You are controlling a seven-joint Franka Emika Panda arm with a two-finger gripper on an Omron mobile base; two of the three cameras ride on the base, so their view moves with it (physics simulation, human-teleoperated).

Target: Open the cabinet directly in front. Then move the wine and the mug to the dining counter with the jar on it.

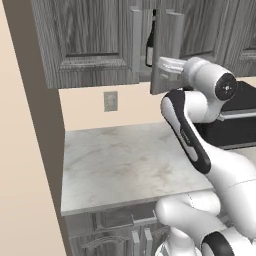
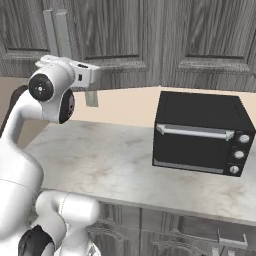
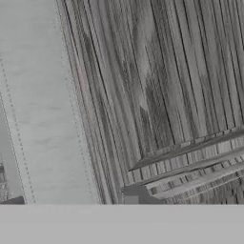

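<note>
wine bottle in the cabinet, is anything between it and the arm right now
Yes. The cabinet's right door is only partly swung open, and the wine bottle shows just through the narrow gap behind it. The arm's hand sits in front of that door.

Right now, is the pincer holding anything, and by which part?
Cannot be told: the pincer can't be made out clearly against the cabinet's partly open right door. The wine stands inside, untouched.
</note>
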